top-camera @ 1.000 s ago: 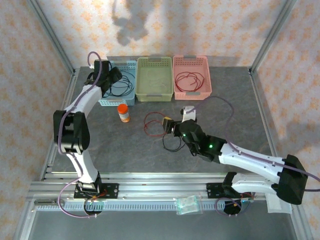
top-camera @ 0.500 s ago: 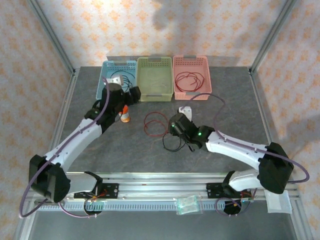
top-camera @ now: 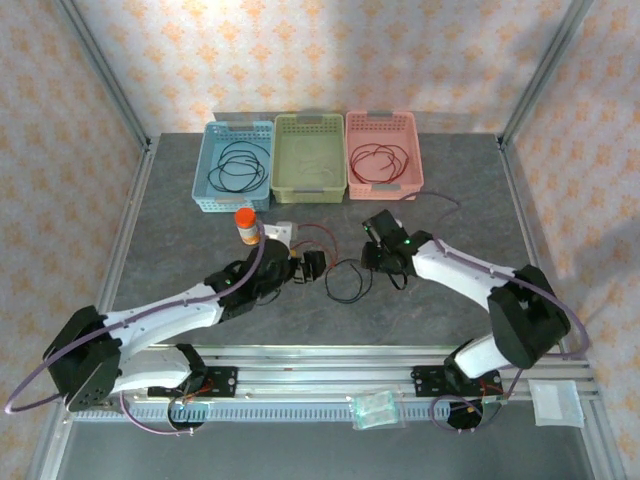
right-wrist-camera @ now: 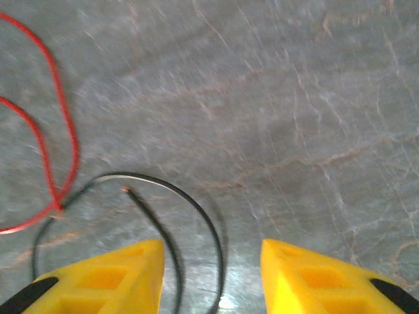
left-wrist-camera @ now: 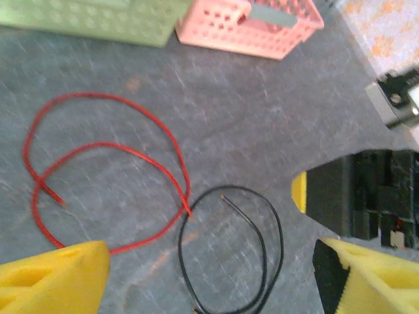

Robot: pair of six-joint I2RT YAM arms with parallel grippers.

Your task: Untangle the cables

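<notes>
Two cables lie loose on the table. A red cable [left-wrist-camera: 105,176] forms two loops, and one end touches a black cable [left-wrist-camera: 229,252] coiled beside it. My left gripper [left-wrist-camera: 209,255] hovers open above both, with nothing between its fingers. In the top view it [top-camera: 310,266] covers part of the red cable [top-camera: 318,231]. My right gripper [right-wrist-camera: 211,250] is low at the right side of the black loop [top-camera: 348,282]. Its jaws stand apart and a black strand [right-wrist-camera: 219,261] runs between them. Another black cable [top-camera: 236,166] lies in the blue basket [top-camera: 203,170]. Another red cable [top-camera: 381,160] lies in the pink basket [top-camera: 414,160].
A green basket [top-camera: 310,185] stands between the blue and pink ones along the back. An orange bottle [top-camera: 246,226] stands just behind my left forearm. The right gripper [left-wrist-camera: 366,196] shows at the right of the left wrist view.
My left arm has swung from the blue basket down to the table's middle, over the red cable. My right gripper has shifted to the black loop's right side and its jaws have narrowed.
</notes>
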